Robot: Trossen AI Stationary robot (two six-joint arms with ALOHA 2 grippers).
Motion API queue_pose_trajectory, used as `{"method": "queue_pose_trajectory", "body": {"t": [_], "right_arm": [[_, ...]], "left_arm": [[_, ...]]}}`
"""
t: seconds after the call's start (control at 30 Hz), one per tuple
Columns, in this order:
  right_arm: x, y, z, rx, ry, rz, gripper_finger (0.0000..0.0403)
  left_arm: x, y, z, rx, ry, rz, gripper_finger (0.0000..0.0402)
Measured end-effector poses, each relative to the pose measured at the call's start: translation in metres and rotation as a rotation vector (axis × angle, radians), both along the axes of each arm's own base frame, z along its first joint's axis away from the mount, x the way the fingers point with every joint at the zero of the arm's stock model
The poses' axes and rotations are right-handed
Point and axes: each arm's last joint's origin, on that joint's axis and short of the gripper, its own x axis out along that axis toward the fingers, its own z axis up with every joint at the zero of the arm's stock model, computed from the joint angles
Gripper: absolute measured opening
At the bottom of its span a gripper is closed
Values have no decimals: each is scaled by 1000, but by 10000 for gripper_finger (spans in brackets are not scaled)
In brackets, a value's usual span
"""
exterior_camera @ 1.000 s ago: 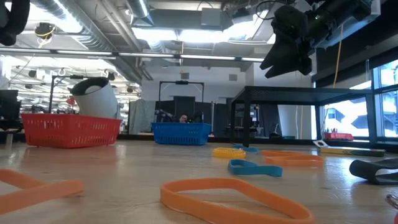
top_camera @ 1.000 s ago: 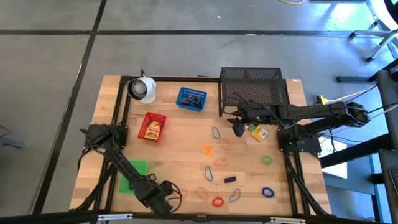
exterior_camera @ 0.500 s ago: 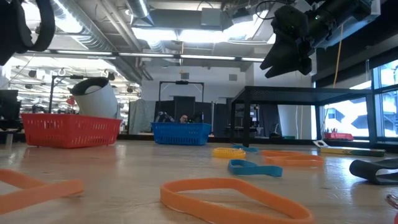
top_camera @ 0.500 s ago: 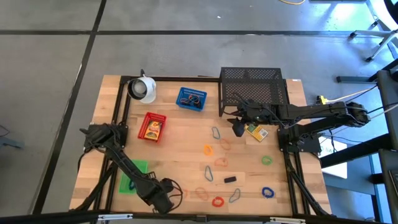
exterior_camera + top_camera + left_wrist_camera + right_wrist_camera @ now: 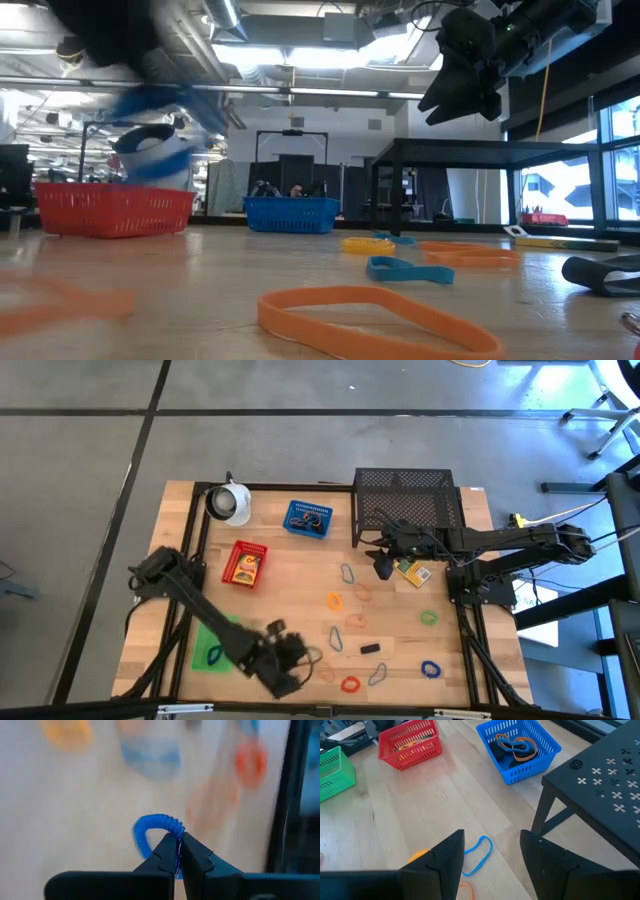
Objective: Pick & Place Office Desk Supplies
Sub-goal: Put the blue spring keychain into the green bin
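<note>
Pinching a blue band loop (image 5: 156, 827) right now, your left gripper (image 5: 178, 851) has its fingers pressed tight together on the coil's rim, up off the wood near the table's front edge, just beside the green tray (image 5: 213, 643). That loop looks featherlight and floppy, so you want the grip on a single strand as you have it; it will likely dangle and swing, and could slip out of smooth fingertips if you jerk. Your right gripper (image 5: 490, 857) hangs with its fingers spread and nothing between them, above a thin blue loop (image 5: 479, 853) beside the black mesh rack (image 5: 405, 500). More loops lie scattered over the table (image 5: 290, 580), all soft and flat. The blue tray (image 5: 307, 518) and red tray (image 5: 245, 563) sit well apart from your left gripper, towards the back.
</note>
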Motion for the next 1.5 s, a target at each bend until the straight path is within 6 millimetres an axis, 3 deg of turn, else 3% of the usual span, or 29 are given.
{"method": "queue_pose_trajectory", "body": {"t": [0.47,0.77,0.93,1.13,1.33,1.5], "right_arm": [[3,0,4,5,-49,2,195],[3,0,4,12,-48,13,194],[3,0,3,10,-46,14,194],[3,0,3,10,-45,14,194],[3,0,3,8,-45,12,194],[3,0,3,4,-46,7,194]], "left_arm": [[29,71,114,229,-505,-63,4],[33,95,157,297,-735,-83,6],[31,99,162,283,-756,-55,6],[30,105,156,129,-716,67,7],[14,118,134,-94,-430,123,7],[-18,126,120,-251,-81,184,8]]}}
